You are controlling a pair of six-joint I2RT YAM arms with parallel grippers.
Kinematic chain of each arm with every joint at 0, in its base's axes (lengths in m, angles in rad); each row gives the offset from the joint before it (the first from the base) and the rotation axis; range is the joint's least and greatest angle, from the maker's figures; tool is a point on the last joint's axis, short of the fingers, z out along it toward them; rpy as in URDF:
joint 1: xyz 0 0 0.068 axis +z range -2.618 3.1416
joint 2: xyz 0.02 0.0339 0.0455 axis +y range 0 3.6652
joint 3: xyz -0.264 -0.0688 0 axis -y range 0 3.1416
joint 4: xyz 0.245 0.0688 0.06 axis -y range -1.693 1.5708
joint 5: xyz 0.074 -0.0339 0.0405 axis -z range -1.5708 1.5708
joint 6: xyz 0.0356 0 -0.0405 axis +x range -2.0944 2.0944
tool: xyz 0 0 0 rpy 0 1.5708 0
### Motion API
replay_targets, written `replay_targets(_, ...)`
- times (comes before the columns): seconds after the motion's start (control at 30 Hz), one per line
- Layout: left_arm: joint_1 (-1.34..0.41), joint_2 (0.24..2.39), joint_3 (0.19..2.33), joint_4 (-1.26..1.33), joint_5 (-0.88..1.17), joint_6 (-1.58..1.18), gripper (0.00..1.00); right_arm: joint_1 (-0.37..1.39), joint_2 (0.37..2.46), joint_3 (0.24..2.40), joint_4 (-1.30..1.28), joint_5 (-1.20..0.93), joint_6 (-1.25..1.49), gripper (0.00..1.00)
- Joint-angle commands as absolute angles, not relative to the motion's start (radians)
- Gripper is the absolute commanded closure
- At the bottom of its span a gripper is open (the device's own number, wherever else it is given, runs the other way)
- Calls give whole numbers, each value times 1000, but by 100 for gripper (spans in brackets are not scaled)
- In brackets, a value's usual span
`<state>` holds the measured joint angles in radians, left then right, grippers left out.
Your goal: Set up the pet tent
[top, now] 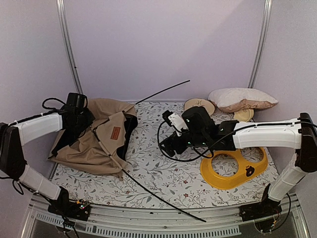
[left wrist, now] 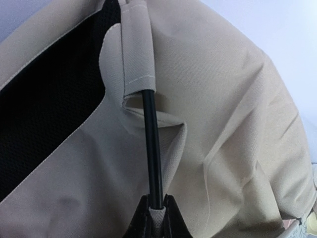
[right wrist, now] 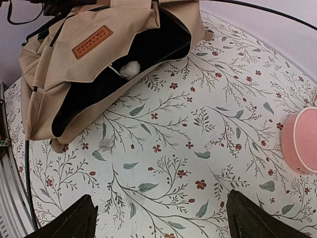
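Observation:
The pet tent [top: 91,141] lies crumpled at the left of the floral mat, tan with a dark lining and a brown label patch [top: 115,133]. Two thin black poles stick out of it, one toward the back wall, one to the table's front edge. My left gripper [left wrist: 156,218] is shut on a black pole [left wrist: 151,139] just below the tan fabric sleeve [left wrist: 136,49] that the pole enters. In the top view the left gripper [top: 81,118] sits at the tent's upper left. My right gripper [right wrist: 158,218] hangs open over bare mat, right of the tent [right wrist: 64,74] and its white pom-pom [right wrist: 130,68].
A yellow two-hole bowl stand [top: 218,176] lies at the right under the right arm. A beige pillow [top: 241,99] and round wooden discs [top: 199,105] sit at the back right. A pink round object [right wrist: 302,141] shows at the right wrist view's edge. A black cable loops near the right wrist.

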<state>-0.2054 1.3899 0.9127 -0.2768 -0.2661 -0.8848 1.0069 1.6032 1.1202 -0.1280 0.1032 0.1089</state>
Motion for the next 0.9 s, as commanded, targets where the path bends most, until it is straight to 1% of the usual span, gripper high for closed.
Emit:
replay_targets(0.0, -133, 1519, 1037, -233, -176, -752, 100, 1009, 1549, 1151, -161, 133, 86, 7)
replay_targets(0.2, -84, 1715, 1224, -252, -68, -661, 100, 1008, 1519, 1169, -235, 103, 58, 6)
replay_targets(0.37, -62, 1819, 1337, -274, -24, -614, 100, 1009, 1511, 1181, -360, -40, 38, 7)
replay_targets(0.4, -61, 1835, 1356, -279, -20, -608, 97, 1010, 1510, 1181, -388, -65, 42, 8)
replay_targets(0.43, -61, 1846, 1374, -285, -17, -603, 94, 1015, 1508, 1179, -410, -94, 56, 9)
replay_targets(0.47, -60, 1855, 1388, -291, -14, -602, 86, 1024, 1504, 1174, -427, -106, 65, 10)
replay_targets(0.5, -60, 1861, 1399, -294, -11, -602, 75, 1040, 1501, 1168, -440, -129, 76, 11)
replay_targets(0.53, -61, 1862, 1405, -294, -7, -602, 67, 1058, 1498, 1163, -450, -140, 90, 12)
replay_targets(0.6, -60, 1856, 1413, -295, -1, -602, 52, 1098, 1498, 1153, -464, -151, 109, 12)
replay_targets(0.77, -71, 1799, 1431, -322, 22, -583, 30, 1125, 1498, 1102, -474, -211, 157, 14)
replay_targets(0.87, -93, 1715, 1417, -355, 10, -559, 19, 1128, 1498, 1079, -494, -224, 165, 16)
